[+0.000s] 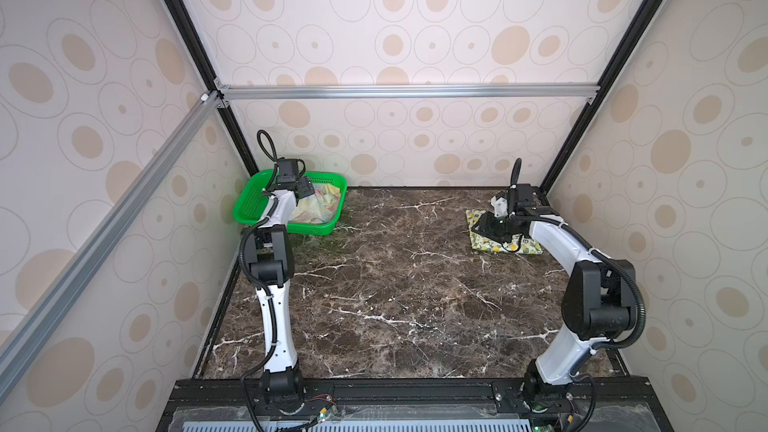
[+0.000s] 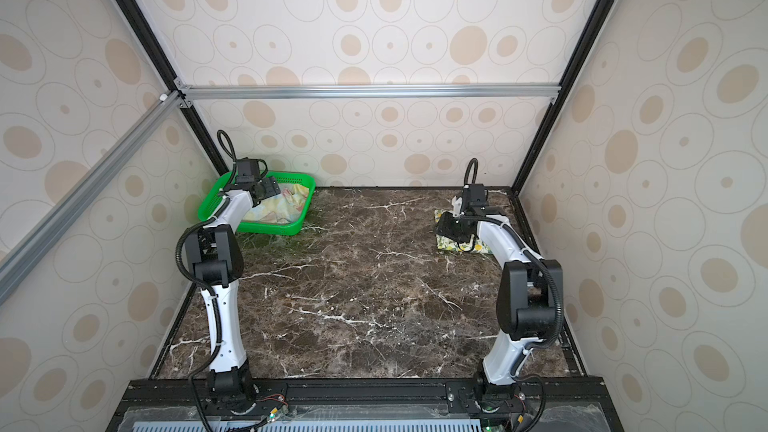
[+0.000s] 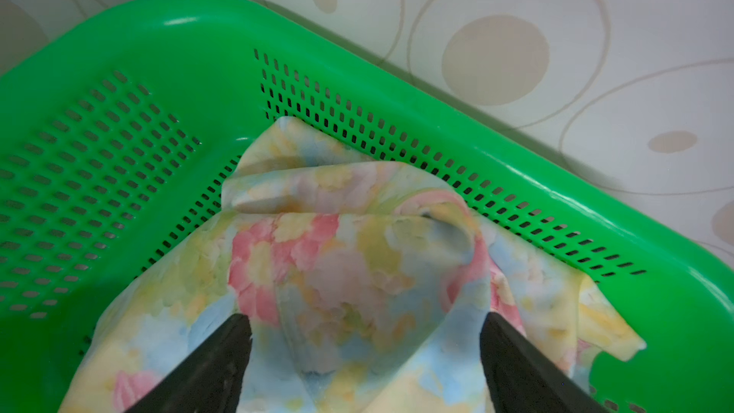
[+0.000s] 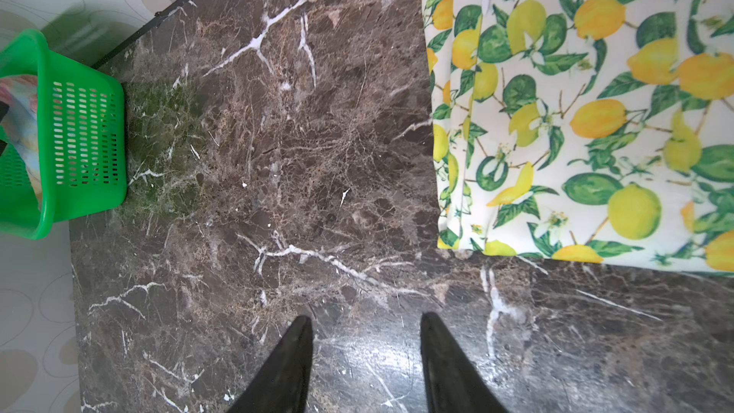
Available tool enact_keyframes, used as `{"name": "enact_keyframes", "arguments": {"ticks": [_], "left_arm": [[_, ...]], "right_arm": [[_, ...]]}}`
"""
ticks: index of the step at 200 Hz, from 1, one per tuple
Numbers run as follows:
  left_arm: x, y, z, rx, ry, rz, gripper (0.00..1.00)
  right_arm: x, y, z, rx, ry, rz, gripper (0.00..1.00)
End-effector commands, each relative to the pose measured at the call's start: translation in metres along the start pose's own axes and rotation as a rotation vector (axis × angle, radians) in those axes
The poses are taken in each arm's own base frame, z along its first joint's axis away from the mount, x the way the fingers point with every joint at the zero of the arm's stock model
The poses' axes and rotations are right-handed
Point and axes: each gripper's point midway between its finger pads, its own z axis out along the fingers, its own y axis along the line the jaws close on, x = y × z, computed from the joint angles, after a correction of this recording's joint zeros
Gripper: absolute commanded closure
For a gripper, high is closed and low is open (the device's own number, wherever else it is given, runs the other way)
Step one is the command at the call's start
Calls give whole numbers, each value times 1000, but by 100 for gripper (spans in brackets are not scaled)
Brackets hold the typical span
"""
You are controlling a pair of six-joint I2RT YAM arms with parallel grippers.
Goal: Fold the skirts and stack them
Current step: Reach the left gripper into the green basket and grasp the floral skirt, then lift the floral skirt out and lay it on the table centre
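The pastel yellow-blue skirt with pink flowers [image 3: 337, 252] lies crumpled in the green basket [image 3: 159, 53] at the back left in both top views [image 1: 322, 201] [image 2: 291, 201]. My left gripper [image 3: 365, 317] hangs just above it, open wide, its fingers on either side of a raised fold without pinching it. The lemon-print skirt [image 4: 576, 113] lies folded flat on the table at the back right [image 1: 523, 245]. My right gripper [image 4: 366, 316] is open and holds nothing. Its tips are over bare marble beside that skirt's edge, and in a top view [image 1: 484, 226] the wrist covers part of the skirt.
The dark marble table [image 1: 395, 284] stretches between basket and folded skirt. The basket [image 1: 249, 205] sits in the back left corner against the patterned walls. Black frame posts and a silver crossbar run along the enclosure. Both arm bases stand at the front edge.
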Motion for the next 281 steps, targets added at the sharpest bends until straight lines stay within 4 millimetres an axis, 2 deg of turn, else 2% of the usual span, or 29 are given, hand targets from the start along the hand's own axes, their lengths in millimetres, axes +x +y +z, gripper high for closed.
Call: {"name": "enact_keyframes", "arguments": {"ticks": [1,25,44,62,86,117,139,164,196,221,250,281], "left_arm": [[-8,-1,5,10,-18,34,11],[-3,-2,11,18,-9,40,19],[0,-2,15,23,-4,39,32],[2,-4,16,30,-3,38,55],[0,-9,12,58,-11,40,100],[-23,-17,-15,110,-71,22,100],[-51,-25,-48,158,-139,9,100],[-88,-36,-96,230,-219,5,100],[-136,-49,-170,329,-346,-12,100],[-165,-59,-232,406,-442,-16,100],[-185,-80,-304,522,-530,-3,100],[-184,-113,-378,670,-587,24,100]], "right_arm": [[-2,1,-3,5,3,-9,53],[-2,2,-4,4,2,-8,54],[-3,2,-6,6,-4,-10,54],[-3,3,-9,5,-8,-11,54],[-4,5,-14,4,-17,-12,54],[-6,7,-23,8,-36,-19,54],[-5,9,-30,2,-54,-21,55],[-4,13,-37,-12,-68,-18,54],[-5,19,-46,-35,-90,-22,54],[-6,24,-55,-54,-114,-25,54],[-3,29,-65,-76,-132,-26,54],[3,34,-77,-99,-152,-28,55]]}}
